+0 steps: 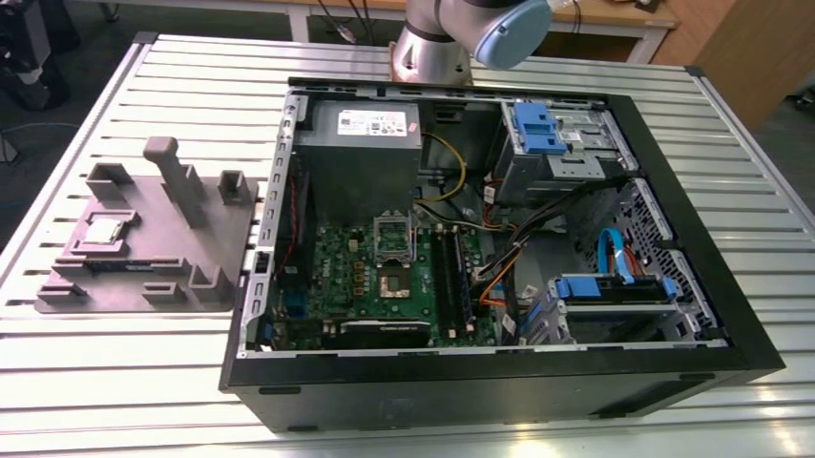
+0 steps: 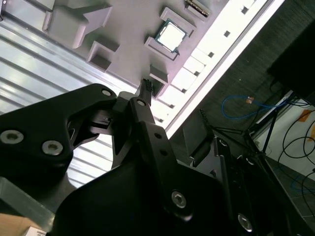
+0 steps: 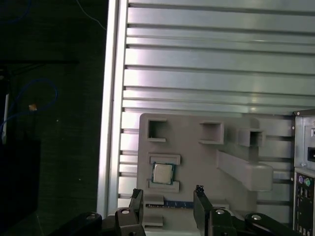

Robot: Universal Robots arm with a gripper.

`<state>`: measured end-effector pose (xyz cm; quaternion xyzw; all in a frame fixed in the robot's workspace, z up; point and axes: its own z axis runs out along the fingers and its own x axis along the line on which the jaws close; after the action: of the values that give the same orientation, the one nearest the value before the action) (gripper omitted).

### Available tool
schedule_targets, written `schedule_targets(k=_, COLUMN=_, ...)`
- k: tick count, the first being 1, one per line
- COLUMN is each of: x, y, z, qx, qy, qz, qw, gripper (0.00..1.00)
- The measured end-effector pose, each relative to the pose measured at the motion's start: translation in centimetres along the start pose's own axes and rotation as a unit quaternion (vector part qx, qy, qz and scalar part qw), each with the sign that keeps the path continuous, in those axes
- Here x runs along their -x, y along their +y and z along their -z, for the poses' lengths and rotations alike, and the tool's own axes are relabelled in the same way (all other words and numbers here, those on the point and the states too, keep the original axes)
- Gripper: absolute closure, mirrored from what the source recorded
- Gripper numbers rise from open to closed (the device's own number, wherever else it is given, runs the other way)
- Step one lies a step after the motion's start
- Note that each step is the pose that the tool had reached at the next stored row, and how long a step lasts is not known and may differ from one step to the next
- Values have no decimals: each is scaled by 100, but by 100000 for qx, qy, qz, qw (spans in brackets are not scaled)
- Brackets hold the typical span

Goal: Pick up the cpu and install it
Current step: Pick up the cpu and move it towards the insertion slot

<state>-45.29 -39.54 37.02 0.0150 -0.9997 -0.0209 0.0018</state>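
I find the cpu [image 1: 105, 232] seated flat in the grey fixture [image 1: 191, 262] on the counter [image 1: 204, 76], at the exterior view's left of the open computer case [image 1: 510, 386]. In the first wrist view my gripper [image 3: 168, 192] is spread apart and empty. The cpu lies just ahead, in line with the gap.

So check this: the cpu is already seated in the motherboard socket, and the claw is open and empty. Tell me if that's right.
Not quite. The cpu is not in the socket; it lies in a pocket of the grey holder on the table, as the first wrist view shows. The claw is open and empty.
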Motion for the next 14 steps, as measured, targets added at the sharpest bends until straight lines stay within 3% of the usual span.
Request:
schedule_targets(k=7, x=0, y=-2, z=-48, qx=3, qy=23, qz=0, qw=100000, gripper=47)
schedule_targets(k=9, x=0, y=-3, z=-60, qx=7, qy=17, qz=0, qw=100000, gripper=46)
schedule_targets(k=10, x=0, y=-5, z=-65, qx=8, qy=19, qz=2, qw=100000, gripper=40)
schedule_targets(k=14, x=0, y=-18, z=-94, qx=8, qy=18, qz=-2, qw=100000, gripper=40)
